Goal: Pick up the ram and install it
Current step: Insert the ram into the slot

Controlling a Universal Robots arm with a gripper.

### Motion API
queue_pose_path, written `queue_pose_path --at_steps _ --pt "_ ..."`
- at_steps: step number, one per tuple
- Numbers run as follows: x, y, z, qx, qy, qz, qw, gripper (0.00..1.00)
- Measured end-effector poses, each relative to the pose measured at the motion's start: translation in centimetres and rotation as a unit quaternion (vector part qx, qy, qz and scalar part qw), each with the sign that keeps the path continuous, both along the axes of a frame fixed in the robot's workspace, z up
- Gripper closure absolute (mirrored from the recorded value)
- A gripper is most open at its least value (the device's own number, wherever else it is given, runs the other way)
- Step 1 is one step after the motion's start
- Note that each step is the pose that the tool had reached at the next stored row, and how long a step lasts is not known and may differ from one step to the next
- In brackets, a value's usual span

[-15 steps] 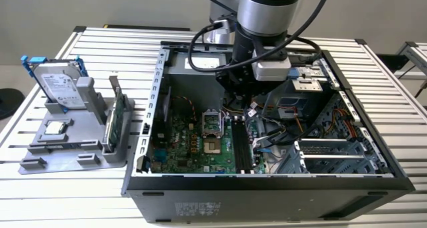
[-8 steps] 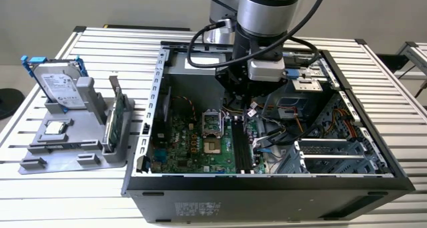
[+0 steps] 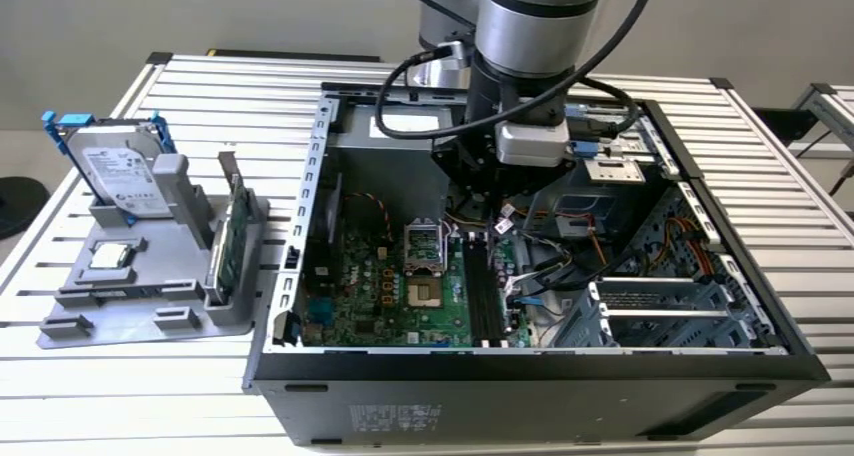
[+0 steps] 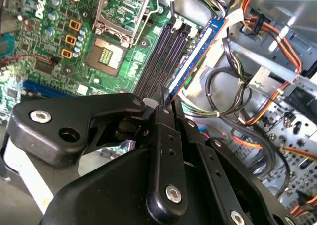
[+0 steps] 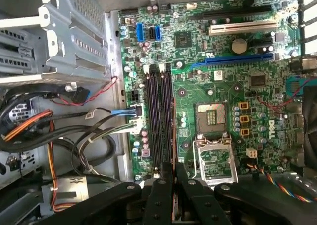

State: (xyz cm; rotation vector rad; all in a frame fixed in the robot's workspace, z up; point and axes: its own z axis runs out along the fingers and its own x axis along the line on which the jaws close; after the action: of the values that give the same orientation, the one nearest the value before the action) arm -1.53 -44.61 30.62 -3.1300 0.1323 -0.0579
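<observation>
My gripper hangs inside the open computer case, low over the motherboard. It is shut on the ram, a slim dark blue stick that runs out from the fingertips along the black memory slots. In the first wrist view the ram shows edge-on as a thin line just beside the slots, with the gripper around its near end. Whether the ram touches a slot I cannot tell. The slots lie below the gripper in the exterior view.
Bundles of orange, black and white cables lie close beside the slots. The open CPU socket sits on the slots' other side. Outside the case, a grey holder carries a silver hard drive and a green card.
</observation>
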Motion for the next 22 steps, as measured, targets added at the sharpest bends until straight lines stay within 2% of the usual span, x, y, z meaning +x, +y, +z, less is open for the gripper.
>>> queue_pose_path --at_steps 3,10,22 --pt "0.28 -0.01 -0.57 0.0 0.0 0.016 0.9999 1.0" --pt "1.38 -0.06 -1.85 -0.0001 0.0001 0.016 0.9999 1.0" --pt "1.87 -0.87 -4.02 -0.0001 0.0001 0.016 0.9999 1.0"
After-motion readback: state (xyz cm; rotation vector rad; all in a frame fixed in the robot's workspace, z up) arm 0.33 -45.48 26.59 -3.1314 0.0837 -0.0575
